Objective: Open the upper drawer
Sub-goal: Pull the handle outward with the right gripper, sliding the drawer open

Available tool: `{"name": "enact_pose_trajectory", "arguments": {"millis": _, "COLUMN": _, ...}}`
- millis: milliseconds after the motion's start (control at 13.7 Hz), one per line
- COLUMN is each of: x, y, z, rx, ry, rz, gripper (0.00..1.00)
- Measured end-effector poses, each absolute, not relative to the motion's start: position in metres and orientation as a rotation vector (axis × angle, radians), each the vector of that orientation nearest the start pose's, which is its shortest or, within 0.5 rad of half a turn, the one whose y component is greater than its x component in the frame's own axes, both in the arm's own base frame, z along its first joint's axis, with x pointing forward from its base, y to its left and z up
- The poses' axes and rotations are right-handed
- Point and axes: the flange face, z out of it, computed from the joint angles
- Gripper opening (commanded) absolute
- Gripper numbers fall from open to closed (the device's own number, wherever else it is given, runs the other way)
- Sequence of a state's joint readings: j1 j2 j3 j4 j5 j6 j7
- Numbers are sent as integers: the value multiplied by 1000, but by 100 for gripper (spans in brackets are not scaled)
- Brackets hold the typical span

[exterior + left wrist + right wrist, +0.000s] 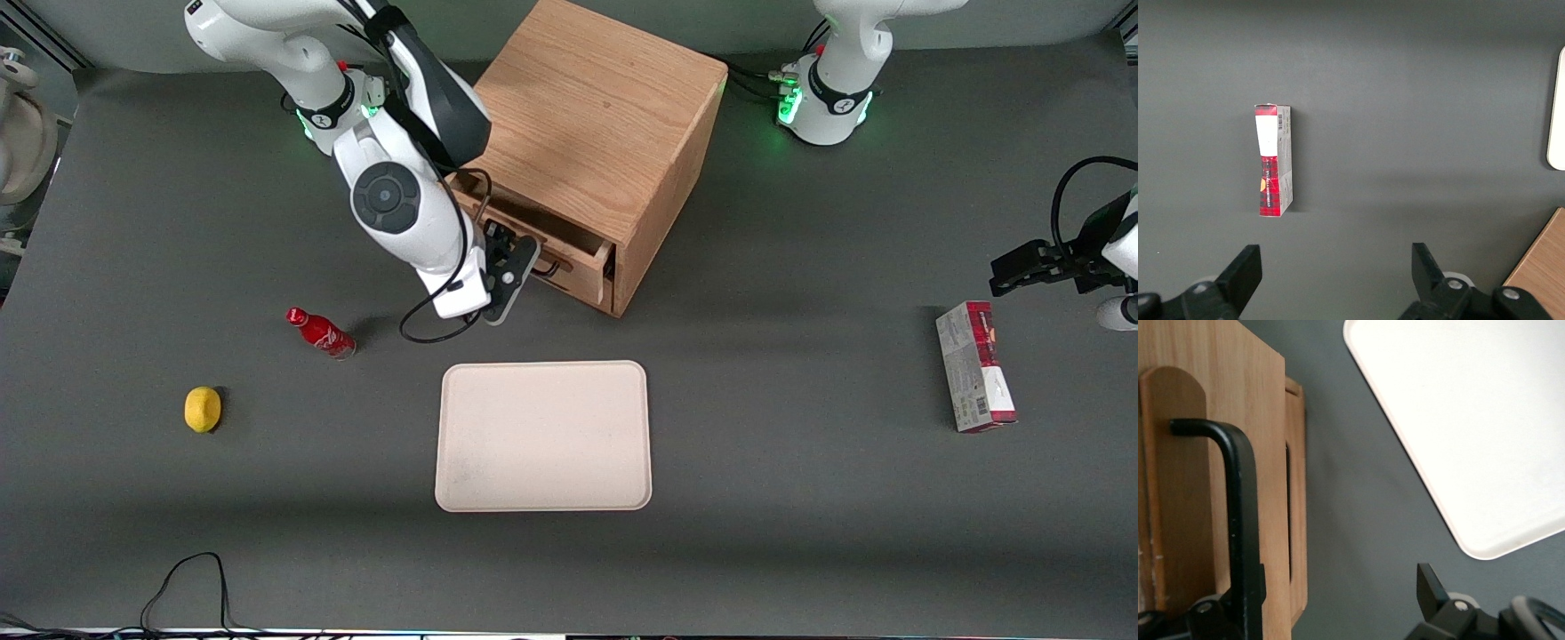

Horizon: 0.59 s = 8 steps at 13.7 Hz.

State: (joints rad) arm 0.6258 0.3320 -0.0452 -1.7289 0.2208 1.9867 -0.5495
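My right arm reaches down from its base over the table, forearm slanting toward the front camera, wrist bent in at the front of the oak cabinet (605, 133). My gripper (520, 258) sits at the upper drawer (569, 253), which is pulled part way out of the cabinet. Wrist view: fingers spread wide, one finger (1238, 600) right against the black handle (1238, 520), the other finger (1431, 587) well apart over bare table; not clamped on the bar. The lower drawer front (1296, 500) shows just beside the upper one. The cream tray (542, 436) lies nearer the front camera than the cabinet. The red bottle (320, 332) and lemon (203, 409) lie toward my working arm's end, the red carton (973, 378) toward the parked arm's end.
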Motion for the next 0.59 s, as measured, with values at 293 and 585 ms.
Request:
{"name": "enact_pose_trajectory", "arguments": {"millis": 293, "x": 540, "y": 356, "z": 387, "rx": -2551, "ry": -1426, "rz": 88, "gripper": 100}}
{"name": "enact_pose_trajectory", "arguments": {"millis": 585, "x": 547, "y": 349, "z": 391, "rx": -2520, "ry": -1390, "rz": 66, "gripper": 100}}
